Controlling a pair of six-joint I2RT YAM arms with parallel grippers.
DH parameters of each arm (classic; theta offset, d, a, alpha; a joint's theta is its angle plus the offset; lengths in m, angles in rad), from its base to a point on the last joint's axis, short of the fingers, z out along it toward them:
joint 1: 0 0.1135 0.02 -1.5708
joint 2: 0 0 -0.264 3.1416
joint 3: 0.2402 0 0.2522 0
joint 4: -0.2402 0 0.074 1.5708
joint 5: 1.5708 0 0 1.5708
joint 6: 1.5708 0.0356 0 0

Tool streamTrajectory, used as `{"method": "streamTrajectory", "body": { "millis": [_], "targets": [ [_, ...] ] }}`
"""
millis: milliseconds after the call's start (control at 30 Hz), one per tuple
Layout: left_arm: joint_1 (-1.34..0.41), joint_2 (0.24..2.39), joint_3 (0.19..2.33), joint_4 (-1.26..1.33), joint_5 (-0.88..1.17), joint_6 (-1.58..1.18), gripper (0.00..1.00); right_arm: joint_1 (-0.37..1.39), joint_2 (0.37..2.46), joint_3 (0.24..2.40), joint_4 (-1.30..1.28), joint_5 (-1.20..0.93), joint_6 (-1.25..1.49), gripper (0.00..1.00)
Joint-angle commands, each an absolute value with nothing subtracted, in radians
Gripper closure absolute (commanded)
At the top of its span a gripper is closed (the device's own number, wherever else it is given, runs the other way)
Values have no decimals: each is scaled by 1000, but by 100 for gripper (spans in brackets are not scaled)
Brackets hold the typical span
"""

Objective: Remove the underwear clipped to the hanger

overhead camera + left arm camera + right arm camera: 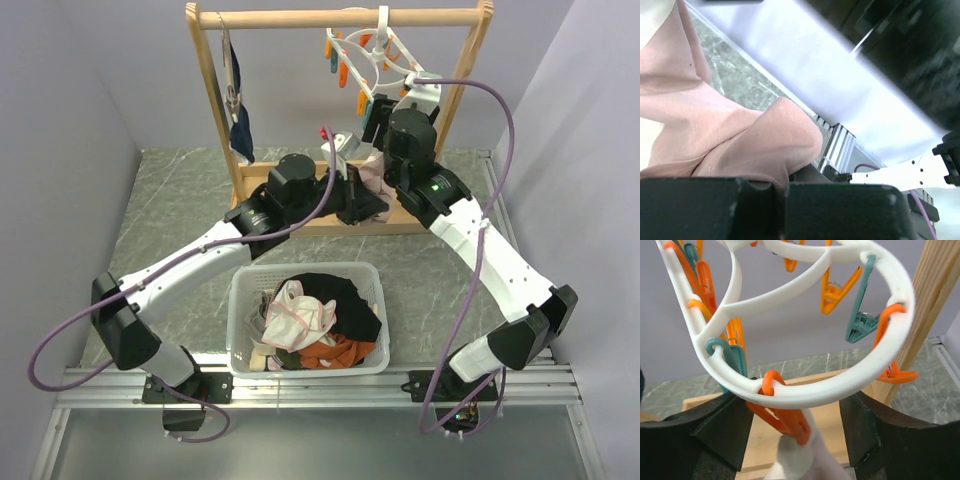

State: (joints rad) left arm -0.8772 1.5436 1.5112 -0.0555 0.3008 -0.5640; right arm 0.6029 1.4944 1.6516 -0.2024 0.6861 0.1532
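Note:
The white ring hanger (pixel 372 52) hangs by its hook from the wooden rod, with orange and teal pegs dangling; it fills the right wrist view (pixel 805 390). A pale pink-beige underwear (pixel 374 176) hangs from one orange peg (pixel 785 417); its top shows below that peg (pixel 802 462). My right gripper (pixel 795 435) is open, its fingers either side of that peg, just under the ring (pixel 383 108). My left gripper (pixel 360 200) is shut on the lower part of the pink-beige underwear (pixel 740 145). Black underwear (pixel 325 290) and whitish pink-edged underwear (pixel 300 312) lie in the basket.
A white slatted basket (pixel 240 300) stands near the table's front, also holding orange clothes. A navy garment (pixel 240 125) hangs from a metal clip hanger at the rack's left. The wooden rack's right post (pixel 927 315) is close beside the ring.

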Motion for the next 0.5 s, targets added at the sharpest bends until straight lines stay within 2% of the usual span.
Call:
{"method": "streamTrajectory", "body": {
  "millis": [0, 167, 400, 467],
  "targets": [
    [-864, 1460, 1470, -55, 276, -538, 99, 586, 1439, 1715, -213, 650, 199, 27],
    [-854, 1425, 1433, -64, 279, -543, 99, 560, 1431, 1730, -256, 592, 239, 23],
    [-853, 1433, 1445, -43, 282, -554, 100, 552, 1433, 1726, -296, 537, 255, 23],
    [-853, 1442, 1456, -40, 288, -554, 99, 551, 1445, 1729, -305, 540, 253, 26]
  ]
}}
